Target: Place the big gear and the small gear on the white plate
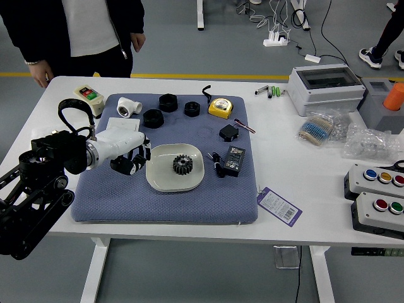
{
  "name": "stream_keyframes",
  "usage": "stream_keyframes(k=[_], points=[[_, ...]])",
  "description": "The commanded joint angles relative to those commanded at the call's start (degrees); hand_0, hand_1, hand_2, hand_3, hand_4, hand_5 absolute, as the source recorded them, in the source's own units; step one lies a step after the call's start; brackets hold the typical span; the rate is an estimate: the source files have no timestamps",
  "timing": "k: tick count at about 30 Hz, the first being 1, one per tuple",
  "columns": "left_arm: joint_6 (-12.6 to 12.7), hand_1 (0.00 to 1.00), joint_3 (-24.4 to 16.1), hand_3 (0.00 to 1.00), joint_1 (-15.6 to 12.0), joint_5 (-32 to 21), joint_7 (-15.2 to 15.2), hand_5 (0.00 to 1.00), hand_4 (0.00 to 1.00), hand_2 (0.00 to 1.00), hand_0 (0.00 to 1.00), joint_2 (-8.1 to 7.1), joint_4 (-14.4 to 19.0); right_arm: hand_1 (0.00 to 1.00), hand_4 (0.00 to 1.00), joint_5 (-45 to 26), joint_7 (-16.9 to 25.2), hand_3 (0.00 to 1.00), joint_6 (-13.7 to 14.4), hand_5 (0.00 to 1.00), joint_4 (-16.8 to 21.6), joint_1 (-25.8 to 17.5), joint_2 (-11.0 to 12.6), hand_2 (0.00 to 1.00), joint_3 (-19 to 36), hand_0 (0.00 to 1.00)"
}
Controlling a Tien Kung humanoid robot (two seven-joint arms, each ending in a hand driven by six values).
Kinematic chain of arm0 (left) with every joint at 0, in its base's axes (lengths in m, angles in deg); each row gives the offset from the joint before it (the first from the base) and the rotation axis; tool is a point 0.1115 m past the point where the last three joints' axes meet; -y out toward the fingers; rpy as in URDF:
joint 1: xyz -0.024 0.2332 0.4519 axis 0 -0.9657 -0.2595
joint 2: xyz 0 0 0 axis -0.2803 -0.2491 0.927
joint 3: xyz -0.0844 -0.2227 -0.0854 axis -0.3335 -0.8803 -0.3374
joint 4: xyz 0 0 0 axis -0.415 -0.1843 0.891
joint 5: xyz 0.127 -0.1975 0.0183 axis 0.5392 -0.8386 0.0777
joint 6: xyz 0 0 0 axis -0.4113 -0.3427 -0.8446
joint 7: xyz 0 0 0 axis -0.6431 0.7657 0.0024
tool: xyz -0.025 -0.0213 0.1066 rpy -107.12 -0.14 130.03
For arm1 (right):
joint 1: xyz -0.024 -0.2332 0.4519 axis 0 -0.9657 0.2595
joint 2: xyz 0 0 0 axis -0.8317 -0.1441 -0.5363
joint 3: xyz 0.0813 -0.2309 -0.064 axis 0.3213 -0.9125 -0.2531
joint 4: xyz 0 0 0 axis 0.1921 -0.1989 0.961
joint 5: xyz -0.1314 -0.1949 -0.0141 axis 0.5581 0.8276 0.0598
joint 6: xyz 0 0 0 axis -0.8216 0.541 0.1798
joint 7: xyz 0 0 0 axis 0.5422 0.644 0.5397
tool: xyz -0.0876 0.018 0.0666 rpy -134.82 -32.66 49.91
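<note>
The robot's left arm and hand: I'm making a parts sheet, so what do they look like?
The left arm is glossy black, built of jointed segments with rounded grey-rimmed joint caps. A black cable loops above the wrist, near a silvery ring. The left hand is white on the back, with black parts farther out.

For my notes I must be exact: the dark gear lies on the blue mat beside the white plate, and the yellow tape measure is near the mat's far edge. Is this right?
Not quite. The head view shows the dark gear on the white plate, not beside it. The yellow tape measure is near the far edge of the blue mat.
</note>
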Motion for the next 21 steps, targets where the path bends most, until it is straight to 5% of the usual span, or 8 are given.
stream_keyframes(k=[6,7,12,13,18,19,21], points=[[4.16,0.429,0.32,0.525,0.81,-1.37,-2.29,0.002,0.106,0.467,0.332,2.72,-1.28,0.727,0.827,0.02,0.03,0.593,0.04,0.683,0.03,0.11,0.04,0.765,-0.03,0.701],[4.54,0.461,0.66,0.557,1.02,-1.55,-2.74,0.002,0.426,0.503,0.356,3.19,-1.71,0.728,0.827,0.00,0.03,0.593,0.05,0.682,0.03,0.15,0.05,0.765,-0.05,0.701],[4.81,0.461,1.67,0.557,1.33,-0.55,-3.59,0.002,0.426,0.503,0.356,4.70,-3.68,0.728,0.827,-0.07,0.04,0.593,0.10,0.682,0.06,0.27,0.07,0.765,-0.04,0.701],[4.82,0.518,1.81,0.608,1.30,-0.09,-3.63,0.114,0.963,0.564,0.428,4.92,-4.03,0.728,0.827,-0.06,0.04,0.592,0.11,0.681,0.06,0.31,0.07,0.766,-0.04,0.702],[5.84,0.518,2.41,0.608,1.35,0.93,-4.11,0.114,0.963,0.564,0.428,5.40,-5.34,0.728,0.827,-0.02,0.01,0.592,0.09,0.681,0.05,0.40,0.09,0.766,-0.11,0.702],[6.11,0.599,2.42,0.703,1.39,1.11,-4.34,0.172,0.998,0.612,0.476,5.44,-5.59,0.728,0.827,-0.01,0.01,0.593,0.08,0.681,0.04,0.42,0.09,0.766,-0.13,0.702],[6.44,0.599,2.39,0.703,1.40,1.33,-4.68,0.172,0.998,0.612,0.476,5.40,-5.88,0.728,0.827,0.01,0.00,0.593,0.07,0.681,0.04,0.44,0.10,0.766,-0.14,0.702]])
